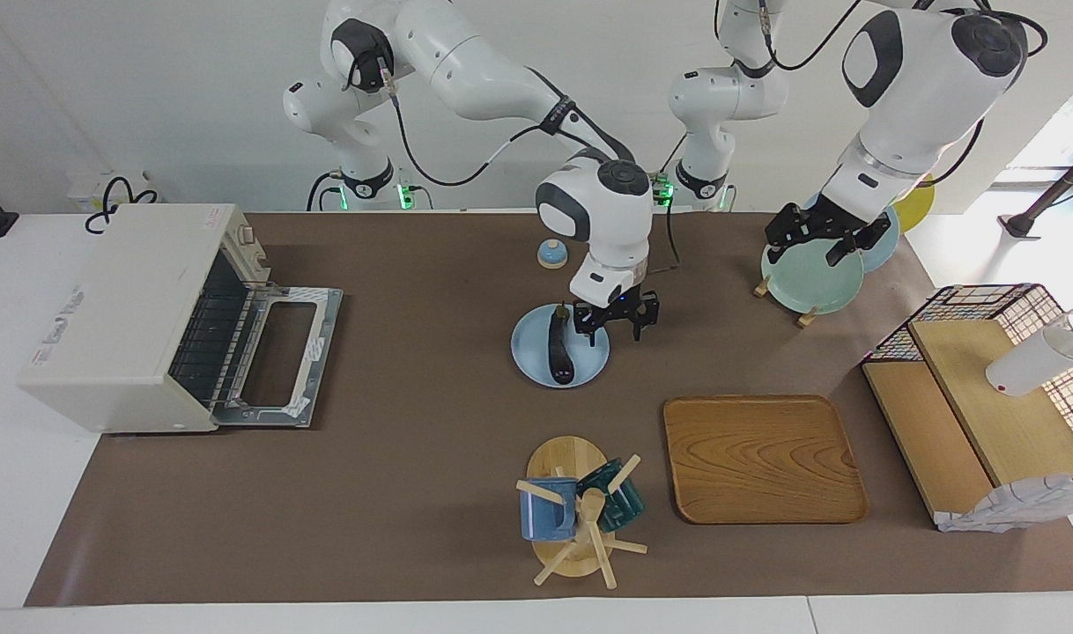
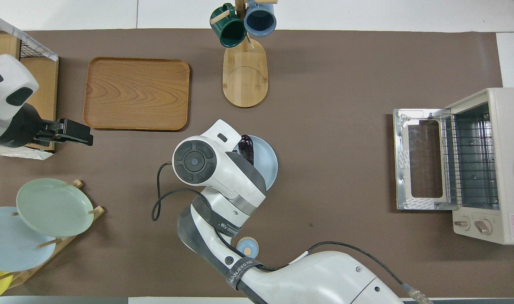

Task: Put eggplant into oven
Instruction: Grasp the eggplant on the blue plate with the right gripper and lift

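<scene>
The dark purple eggplant (image 1: 557, 348) lies on a light blue plate (image 1: 589, 365) at the middle of the table, its stem end toward the robots. My right gripper (image 1: 616, 328) hangs low and open over the plate's edge, just beside the eggplant on the left arm's side, with nothing between its fingers. In the overhead view the right wrist hides that gripper and most of the eggplant (image 2: 247, 147). The cream oven (image 1: 122, 299) stands at the right arm's end, its door (image 1: 277, 352) folded down flat and the wire rack showing. My left gripper (image 1: 820, 236) waits open, raised by the plate rack.
A small blue-lidded pot (image 1: 551, 254) sits nearer to the robots than the plate. A mug tree (image 1: 576, 511) and a wooden tray (image 1: 761, 458) lie farther out. A plate rack (image 1: 814, 264) and a wire-sided wooden shelf (image 1: 986, 396) fill the left arm's end.
</scene>
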Available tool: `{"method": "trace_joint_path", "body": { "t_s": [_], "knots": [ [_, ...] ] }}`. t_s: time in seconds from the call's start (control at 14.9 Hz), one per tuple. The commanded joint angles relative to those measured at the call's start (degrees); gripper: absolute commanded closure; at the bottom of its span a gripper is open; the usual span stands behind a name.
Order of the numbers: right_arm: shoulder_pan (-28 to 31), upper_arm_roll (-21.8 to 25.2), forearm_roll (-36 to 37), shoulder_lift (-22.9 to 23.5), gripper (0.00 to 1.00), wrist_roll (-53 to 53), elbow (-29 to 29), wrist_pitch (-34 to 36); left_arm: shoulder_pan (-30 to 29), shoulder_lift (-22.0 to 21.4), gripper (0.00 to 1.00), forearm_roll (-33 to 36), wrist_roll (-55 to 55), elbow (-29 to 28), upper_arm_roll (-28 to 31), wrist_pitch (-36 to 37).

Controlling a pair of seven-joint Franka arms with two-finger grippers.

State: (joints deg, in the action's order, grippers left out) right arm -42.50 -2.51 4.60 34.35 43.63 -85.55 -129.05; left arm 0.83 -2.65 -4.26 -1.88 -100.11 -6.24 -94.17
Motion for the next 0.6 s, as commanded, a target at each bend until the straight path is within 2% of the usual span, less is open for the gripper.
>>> {"method": "trace_joint_path", "body": {
  "t_s": [0.0, 0.34, 0.54],
  "knots": [
    [0.2, -0.3, 0.8, -3.9, 0.38, 0.3, -6.9, -3.5, 0.3, -1.8, 0.0, 2.1, 0.3, -1.9, -0.1, -0.5],
    [0.1, -0.3, 0.7, -4.7, 0.41, 0.4, -10.3, -6.7, 2.1, 3.3, 0.0, 2.1, 0.6, 9.0, 1.9, 5.4],
    [-0.4, -0.4, 0.6, -5.2, 0.48, 0.7, -11.8, -8.2, 3.5, 3.0, 0.0, 3.3, 0.7, 7.9, 3.2, 5.0]
  ]
}}
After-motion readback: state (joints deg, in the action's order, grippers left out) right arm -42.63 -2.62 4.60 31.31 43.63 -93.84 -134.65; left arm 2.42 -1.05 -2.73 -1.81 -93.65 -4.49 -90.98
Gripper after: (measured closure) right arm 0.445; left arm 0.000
